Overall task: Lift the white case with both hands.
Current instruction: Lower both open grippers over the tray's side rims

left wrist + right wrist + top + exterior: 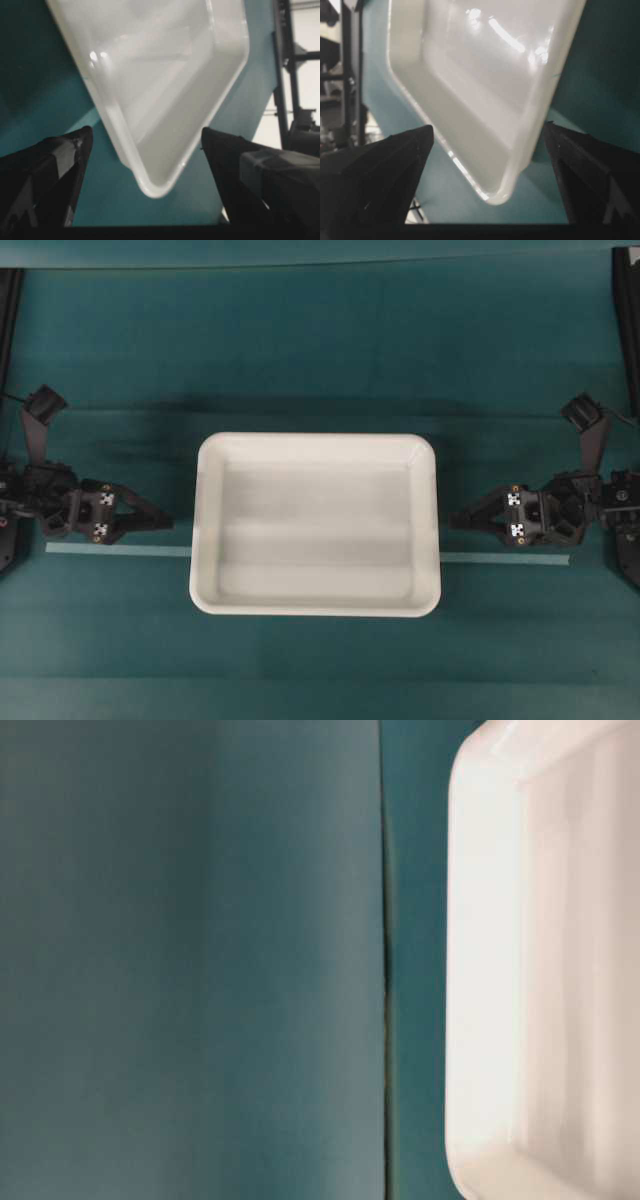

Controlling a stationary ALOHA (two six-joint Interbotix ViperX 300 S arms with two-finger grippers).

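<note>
The white case (316, 525) lies flat and empty in the middle of the teal table. It also shows in the table-level view (545, 960), in the left wrist view (160, 80) and in the right wrist view (485, 80). My left gripper (163, 522) is open and empty, a short gap left of the case's left rim. In the left wrist view (147, 145) a corner of the case lies between the spread fingers, untouched. My right gripper (458, 520) is open and empty, just right of the case's right rim. In the right wrist view (487, 135) a case corner also lies between its fingers.
A pale tape line (120, 550) runs across the teal cloth on both sides of the case. Black frame posts (625, 320) stand at the far corners. A fold in the cloth (384, 960) runs beside the case in the table-level view.
</note>
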